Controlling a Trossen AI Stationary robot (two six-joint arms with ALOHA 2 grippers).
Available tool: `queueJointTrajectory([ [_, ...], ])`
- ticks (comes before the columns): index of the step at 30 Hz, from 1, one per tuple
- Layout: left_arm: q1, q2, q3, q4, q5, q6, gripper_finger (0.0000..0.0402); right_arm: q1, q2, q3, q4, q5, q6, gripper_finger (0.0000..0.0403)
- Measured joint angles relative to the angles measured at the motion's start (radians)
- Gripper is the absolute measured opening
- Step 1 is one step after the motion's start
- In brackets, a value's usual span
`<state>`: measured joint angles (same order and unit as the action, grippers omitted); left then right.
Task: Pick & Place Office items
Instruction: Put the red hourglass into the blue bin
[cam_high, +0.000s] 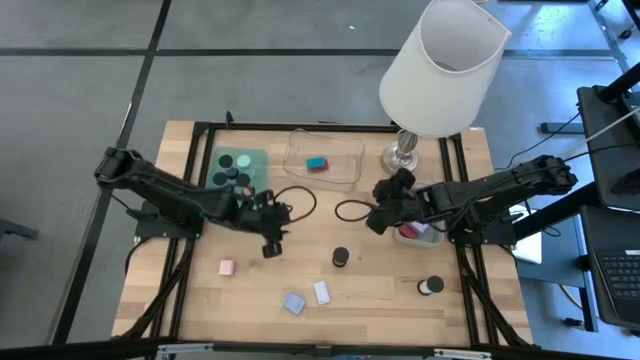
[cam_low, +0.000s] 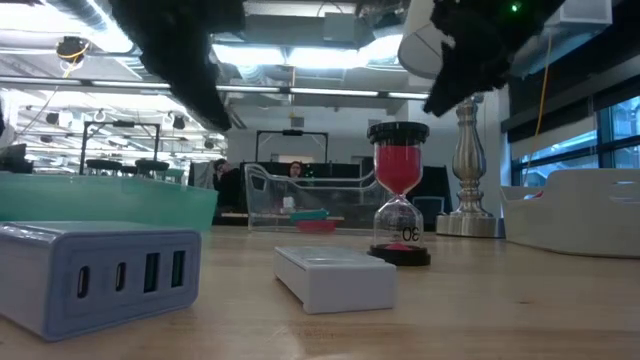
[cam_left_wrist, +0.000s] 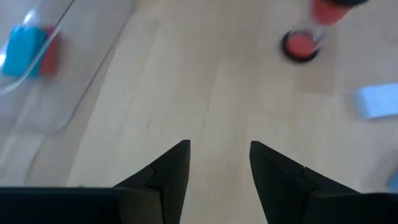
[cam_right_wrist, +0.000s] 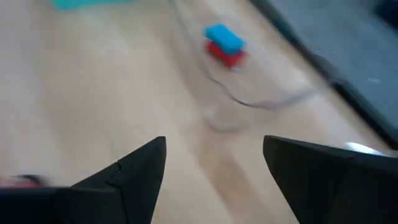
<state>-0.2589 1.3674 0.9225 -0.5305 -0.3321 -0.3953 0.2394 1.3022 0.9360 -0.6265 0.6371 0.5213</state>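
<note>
White charger block (cam_low: 100, 272) — no readable label

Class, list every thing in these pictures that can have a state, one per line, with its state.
Left pincer: open, empty, above bare table.
Right pincer: open, empty.
Clear tray: holds a blue block and a red block.
Green tray: holds black discs.
Sand timer: upright.
Lamp: upright.
</note>
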Motion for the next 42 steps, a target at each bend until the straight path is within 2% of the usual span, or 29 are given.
queueJointTrajectory([
  [5,-0.018,0.007,-0.034,0.156,-0.012,0.069,0.0184,0.009,0.007,0.000,0.118,-0.100,-0.036,0.0274],
  [14,-0.040,0.051,-0.034,0.401,0.074,0.227,0.0259,0.072,0.082,0.000,0.144,-0.106,-0.035,0.0274],
  [19,-0.041,0.119,-0.033,0.550,0.068,0.311,0.0292,0.096,0.124,0.000,0.149,-0.106,-0.035,0.0274],
  [22,-0.041,0.142,-0.033,0.562,0.034,0.326,0.0300,0.106,0.141,0.000,0.154,-0.121,-0.038,0.0274],
  [28,-0.051,0.152,-0.033,0.512,0.024,0.286,0.0301,0.146,0.170,0.000,0.192,-0.299,-0.183,0.0274],
  [34,-0.062,0.152,-0.033,0.503,-0.017,0.286,0.0301,0.182,0.190,0.000,0.288,-0.320,-0.294,0.0274],
  [42,-0.062,0.152,-0.033,0.497,-0.026,0.286,0.0301,0.166,0.207,0.000,0.414,-0.437,-0.298,0.0281],
])
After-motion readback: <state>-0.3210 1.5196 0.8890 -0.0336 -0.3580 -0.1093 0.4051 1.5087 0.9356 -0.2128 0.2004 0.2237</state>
